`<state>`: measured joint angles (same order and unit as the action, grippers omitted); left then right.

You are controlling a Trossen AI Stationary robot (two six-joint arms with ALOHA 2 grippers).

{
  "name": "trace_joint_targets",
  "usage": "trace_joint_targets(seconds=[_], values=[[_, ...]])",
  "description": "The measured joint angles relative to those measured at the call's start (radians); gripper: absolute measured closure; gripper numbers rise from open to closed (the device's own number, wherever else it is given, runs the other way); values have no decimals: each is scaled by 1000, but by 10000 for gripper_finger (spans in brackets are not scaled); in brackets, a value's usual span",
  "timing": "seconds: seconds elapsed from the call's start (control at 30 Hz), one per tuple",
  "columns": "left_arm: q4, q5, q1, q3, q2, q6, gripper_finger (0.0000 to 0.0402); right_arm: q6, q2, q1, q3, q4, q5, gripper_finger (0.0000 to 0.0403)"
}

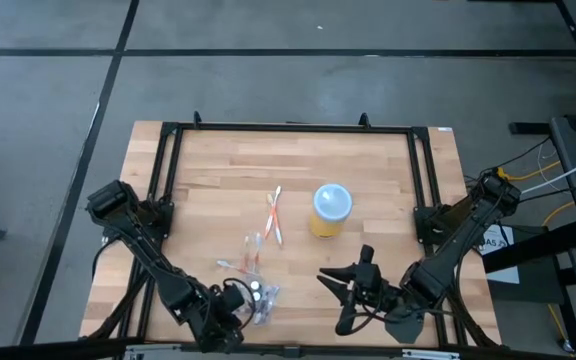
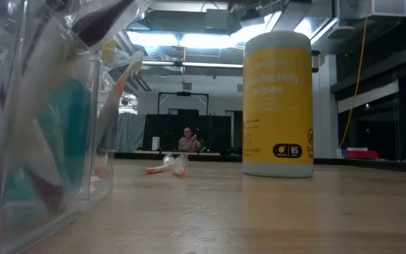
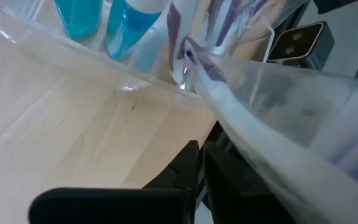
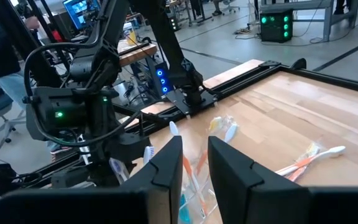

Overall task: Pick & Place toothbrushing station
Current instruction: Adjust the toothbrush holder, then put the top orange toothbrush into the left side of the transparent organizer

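A: High view — where was your left gripper (image 1: 236, 312)?
B: At the table's (image 1: 368, 170) near edge, fingers nearly shut, touching the clear container (image 1: 258, 298) w/ teal bottles (image 3: 79, 15).
A: And your right gripper (image 1: 353, 290)?
B: Partly open, gripping nothing, well apart from the container, near the yellow cup (image 1: 329, 209).

- From overhead I see even, bright light on the pale wooden table (image 1: 368, 180); shadows beneath the arms are soft and short.
- At table height, ceiling strip lights (image 2: 189, 39) glare; the room behind sits dim.
- The clear plastic container (image 2: 34, 120) looms blurred up close, as it does at my left wrist.
- The right wrist picture is sharp.
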<state>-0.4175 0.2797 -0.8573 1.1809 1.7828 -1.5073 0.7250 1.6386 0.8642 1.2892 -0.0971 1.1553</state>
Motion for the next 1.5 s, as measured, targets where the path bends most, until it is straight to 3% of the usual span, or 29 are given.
trace_joint_targets(seconds=[0.17,0.33,0.7,0.9,1.13,1.23,1.43,1.5], values=[[3,-22,2,0,-4,15,384,0,0,0,0,0,4,324],[3,-116,-8,0,-33,66,380,-1,0,0,0,0,4,324],[-165,51,-39,0,-204,91,374,-4,0,0,0,0,0,324],[-185,50,-39,0,-231,111,374,-3,-1,-1,0,0,5,324],[-93,-5,-74,0,-318,255,373,-1,-1,-1,0,12,5,324],[-69,65,-61,0,-371,271,375,-10,-1,-1,0,12,6,324],[17,442,16,0,-500,426,371,-65,-46,-5,0,11,41,324],[-29,498,80,0,-555,424,365,-104,-75,-6,1,12,69,324]])
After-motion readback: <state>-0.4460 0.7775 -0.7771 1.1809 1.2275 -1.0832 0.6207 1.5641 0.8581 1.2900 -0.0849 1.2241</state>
